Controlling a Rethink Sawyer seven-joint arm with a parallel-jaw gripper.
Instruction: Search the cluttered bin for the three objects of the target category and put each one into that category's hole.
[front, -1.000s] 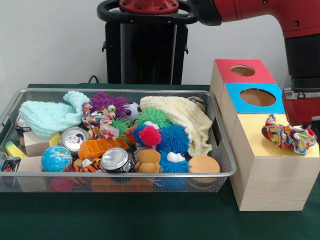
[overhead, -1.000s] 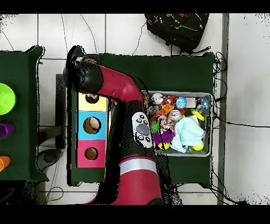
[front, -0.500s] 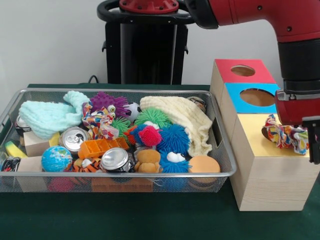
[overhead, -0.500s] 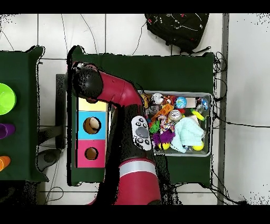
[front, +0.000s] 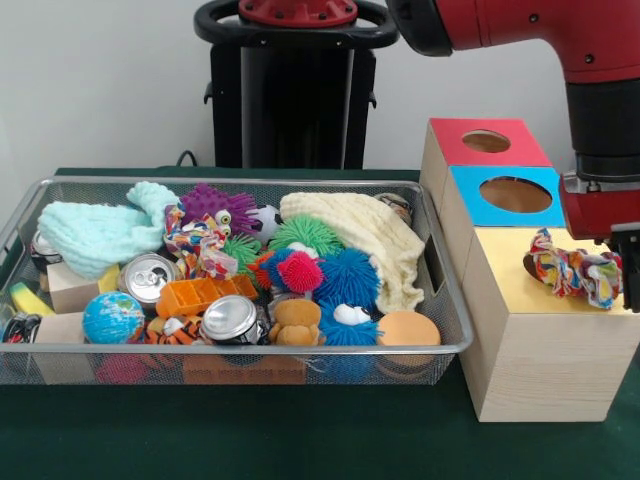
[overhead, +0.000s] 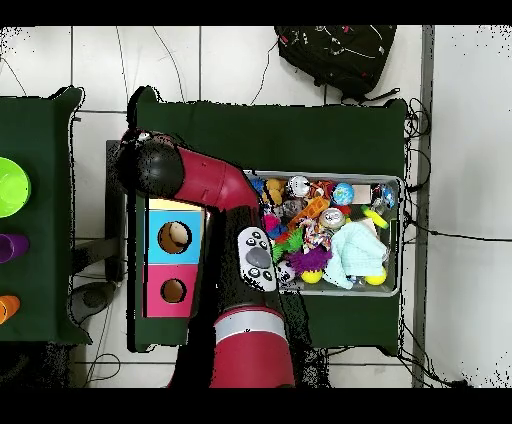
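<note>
Gripper (front: 631, 268): only a dark sliver showed at the right edge of the front view, so I could not tell if it was open or closed. The overhead view hid it under the arm (overhead: 215, 180).

Just beside the gripper, touching or nearly so, lay the multicoloured knotted rag (front: 578, 272). It was loose on top of the yellow box (front: 520, 300) and not lifted. No hole showed on that top, so the rag probably sat over it.

Change: half a second earlier the gripper hung lower and closer over the rag. Now it was slightly higher and further off to the side. The rag had barely changed shape and stayed on the box top.

Judgement: the rag looked delivered but not dropped through, so this placement was unfinished and may need a push down.

Beyond the gripper stood the blue box (front: 470, 195) and the red box (front: 455, 145), both holes clear. Well apart from it was the wire bin (front: 240, 350), still full. In it lay a similar patterned rag (front: 200, 240), a cream cloth (front: 370, 235) and a mint cloth (front: 95, 235), likely fabric targets still to fetch.
</note>
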